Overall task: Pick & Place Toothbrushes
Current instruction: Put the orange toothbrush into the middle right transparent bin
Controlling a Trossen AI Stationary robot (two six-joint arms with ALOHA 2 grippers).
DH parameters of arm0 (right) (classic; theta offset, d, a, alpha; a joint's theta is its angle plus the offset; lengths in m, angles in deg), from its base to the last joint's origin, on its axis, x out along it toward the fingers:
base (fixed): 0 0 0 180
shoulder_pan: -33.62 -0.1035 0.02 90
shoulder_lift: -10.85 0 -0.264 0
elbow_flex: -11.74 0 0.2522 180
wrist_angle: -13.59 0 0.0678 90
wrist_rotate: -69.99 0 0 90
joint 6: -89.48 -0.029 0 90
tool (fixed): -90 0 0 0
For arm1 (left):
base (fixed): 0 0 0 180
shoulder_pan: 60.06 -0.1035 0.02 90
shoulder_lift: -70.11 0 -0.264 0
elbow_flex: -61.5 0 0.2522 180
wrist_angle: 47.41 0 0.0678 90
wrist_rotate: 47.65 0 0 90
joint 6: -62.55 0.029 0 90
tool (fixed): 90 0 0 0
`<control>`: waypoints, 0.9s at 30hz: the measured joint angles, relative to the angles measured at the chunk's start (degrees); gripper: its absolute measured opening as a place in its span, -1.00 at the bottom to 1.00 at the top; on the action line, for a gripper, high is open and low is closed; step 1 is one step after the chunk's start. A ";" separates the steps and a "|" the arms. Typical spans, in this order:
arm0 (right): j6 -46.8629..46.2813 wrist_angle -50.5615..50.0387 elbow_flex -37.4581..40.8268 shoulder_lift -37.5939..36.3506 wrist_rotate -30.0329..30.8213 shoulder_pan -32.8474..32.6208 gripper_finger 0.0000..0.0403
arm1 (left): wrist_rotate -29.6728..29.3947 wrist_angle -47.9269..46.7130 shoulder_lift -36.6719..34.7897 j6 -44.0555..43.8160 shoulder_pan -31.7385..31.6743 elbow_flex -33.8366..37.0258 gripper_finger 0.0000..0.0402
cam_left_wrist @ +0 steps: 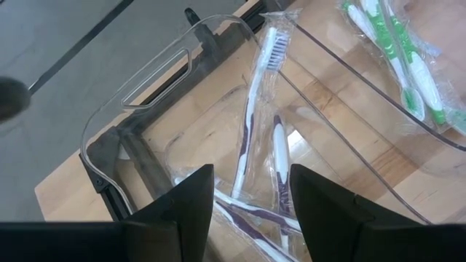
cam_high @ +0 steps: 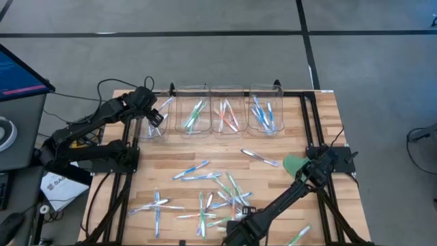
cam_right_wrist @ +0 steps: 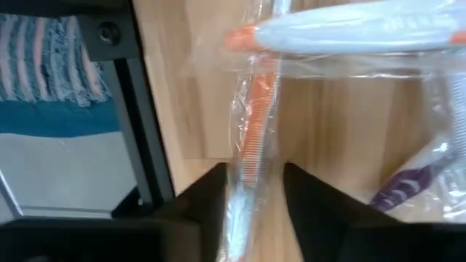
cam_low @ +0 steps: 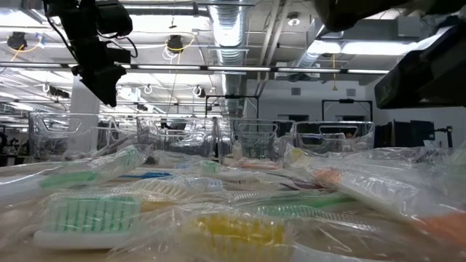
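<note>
A wooden counter (cam_high: 273,137) on a grey floor carries four clear bins along its far edge. The leftmost bin (cam_high: 156,113) holds purple toothbrushes (cam_left_wrist: 251,138), the next green ones (cam_high: 194,115), then orange (cam_high: 225,116), then blue (cam_high: 263,115). Sorting is judged roughly half done: many wrapped toothbrushes (cam_high: 205,195) lie scattered across the near half of the counter.

The left hand (cam_high: 156,119) hangs above the leftmost bin, fingers spread with nothing between them, its arm folded in from the left edge. The right hand (cam_high: 235,229) is stretched low over the near edge, straddling an orange toothbrush (cam_right_wrist: 251,142) in its wrapper; the fingers flank it closely, but contact cannot be told. A flat green piece (cam_high: 293,164) lies by the right arm.
</note>
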 joint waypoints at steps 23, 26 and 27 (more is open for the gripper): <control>3.62 -27.20 -11.19 -3.93 -5.57 3.70 -0.96 | -0.04 1.08 0.00 -0.46 0.00 0.00 -0.13; 6.18 -33.70 -15.88 -4.15 -2.52 4.48 -0.96 | -0.02 1.33 0.00 -0.46 0.00 0.00 -0.13; 7.57 -34.65 -16.96 -4.15 -1.13 4.75 -0.96 | -0.03 1.36 0.01 -0.46 0.00 0.00 -0.13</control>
